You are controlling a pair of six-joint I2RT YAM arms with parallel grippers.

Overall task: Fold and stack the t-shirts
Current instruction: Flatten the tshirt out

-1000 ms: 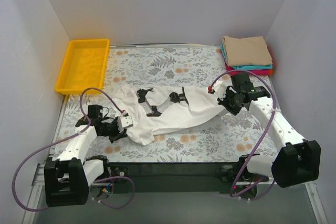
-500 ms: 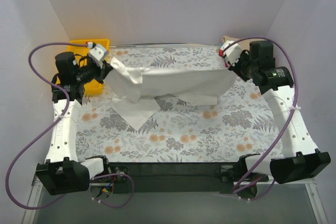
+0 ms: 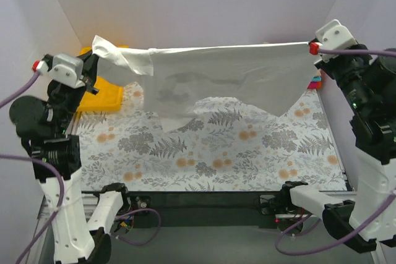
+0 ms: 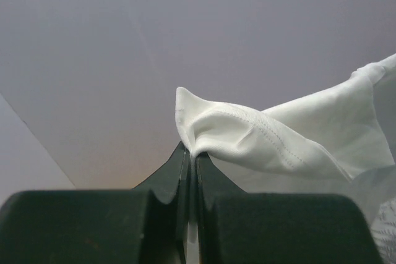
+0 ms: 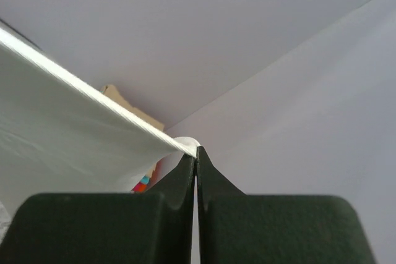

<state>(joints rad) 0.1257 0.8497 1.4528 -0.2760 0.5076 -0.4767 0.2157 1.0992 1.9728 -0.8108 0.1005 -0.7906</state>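
Observation:
The white t-shirt [image 3: 216,75] hangs stretched high above the table between my two grippers. My left gripper [image 3: 94,60] is shut on its left corner, which shows bunched at the fingertips in the left wrist view [image 4: 247,134]. My right gripper [image 3: 311,47] is shut on its right corner, seen as a taut edge in the right wrist view [image 5: 74,128]. The shirt's lower edge dangles just above the table cover. The stack of folded shirts [image 3: 317,80] at the back right is mostly hidden behind the cloth; its tan and red edges show in the right wrist view [image 5: 133,115].
A yellow tray [image 3: 105,94] sits at the back left, partly hidden by the left arm and the shirt. The floral table cover [image 3: 216,159] spreads under the hanging shirt. White walls close in on the left, back and right.
Both arms have risen and spread apart, lifting the white shirt from a heap on the table to a taut sheet held high.

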